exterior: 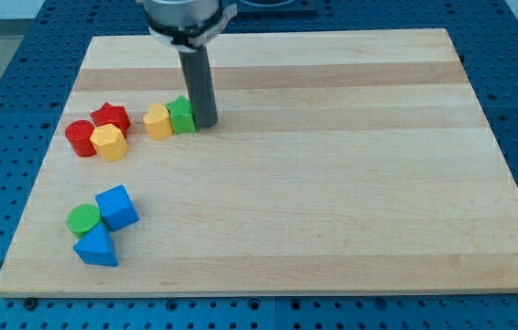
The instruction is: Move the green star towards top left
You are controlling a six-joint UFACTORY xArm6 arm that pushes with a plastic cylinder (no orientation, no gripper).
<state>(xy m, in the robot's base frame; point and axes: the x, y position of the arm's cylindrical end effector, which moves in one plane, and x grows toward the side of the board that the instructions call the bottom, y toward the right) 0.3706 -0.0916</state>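
The green star lies on the wooden board in the upper left part of the view, touching a yellow block on its left. My tip stands right against the green star's right side. The dark rod rises from there to the arm at the view's top.
A red star, a red round block and a yellow hexagon block cluster left of the yellow block. Lower left lie a green round block, a blue cube and a blue triangle block.
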